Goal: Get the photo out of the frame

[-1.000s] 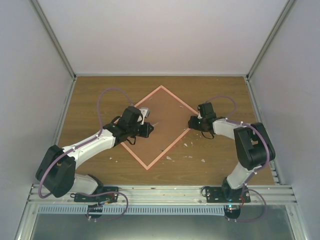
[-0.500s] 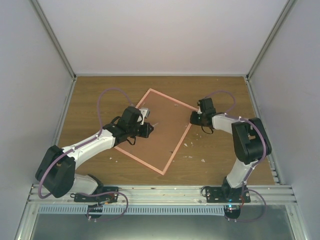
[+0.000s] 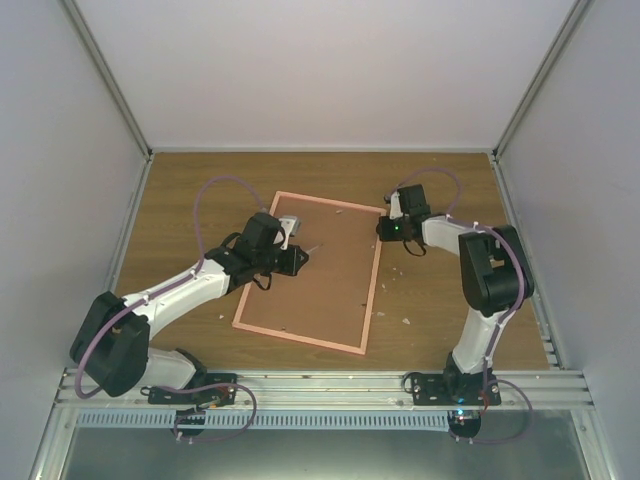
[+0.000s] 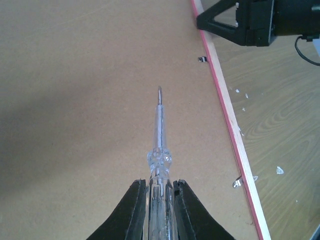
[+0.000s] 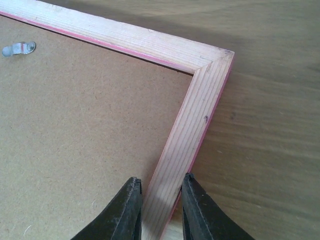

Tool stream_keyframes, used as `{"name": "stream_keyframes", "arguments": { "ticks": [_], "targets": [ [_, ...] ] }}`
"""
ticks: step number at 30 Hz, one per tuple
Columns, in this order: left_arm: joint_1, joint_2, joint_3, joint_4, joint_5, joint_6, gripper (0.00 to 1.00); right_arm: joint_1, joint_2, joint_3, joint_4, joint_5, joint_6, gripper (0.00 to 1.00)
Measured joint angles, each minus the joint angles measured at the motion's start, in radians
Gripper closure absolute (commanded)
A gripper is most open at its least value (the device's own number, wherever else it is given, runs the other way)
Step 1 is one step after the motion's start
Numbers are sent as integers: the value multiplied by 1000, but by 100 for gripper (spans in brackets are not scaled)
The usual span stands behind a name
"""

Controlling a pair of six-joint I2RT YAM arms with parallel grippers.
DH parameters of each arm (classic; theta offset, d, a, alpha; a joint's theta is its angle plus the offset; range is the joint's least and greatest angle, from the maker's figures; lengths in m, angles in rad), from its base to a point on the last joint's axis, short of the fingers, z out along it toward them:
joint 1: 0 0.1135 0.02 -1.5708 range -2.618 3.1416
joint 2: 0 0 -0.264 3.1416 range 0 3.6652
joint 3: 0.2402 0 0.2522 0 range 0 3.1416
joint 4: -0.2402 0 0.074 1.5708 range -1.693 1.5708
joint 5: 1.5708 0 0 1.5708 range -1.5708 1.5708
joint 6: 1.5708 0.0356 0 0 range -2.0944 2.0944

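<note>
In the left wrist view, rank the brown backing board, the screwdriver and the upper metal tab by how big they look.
Largest to smallest:
1. brown backing board, filling most of the view.
2. screwdriver, though nearness to the camera enlarges it.
3. upper metal tab, clearly the smallest.

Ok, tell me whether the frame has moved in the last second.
Yes. The frame has turned counterclockwise in the top view; its sides now run nearly square to the table's far edge, not diagonal.
</note>
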Motion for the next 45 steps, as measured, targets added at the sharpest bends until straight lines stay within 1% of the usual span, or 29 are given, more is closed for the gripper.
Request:
{"name": "stream_keyframes", "arguments": {
  "ticks": [9,16,22,29,36,45],
  "targets": [
    [-5,31,0,4,58,9,100,2,38,40,-8,-129,-120,84],
    [-45,98,15,9,74,26,100,31,52,53,-3,-197,-175,83],
    [-81,159,48,29,79,27,100,61,56,55,3,-220,-175,75],
    [-93,219,86,48,80,32,100,65,56,45,1,-220,-141,72],
    [-93,291,130,66,85,39,100,68,49,16,10,-227,-89,79],
    [-101,378,176,83,94,46,100,68,46,6,28,-231,-16,83]
  ]
}}
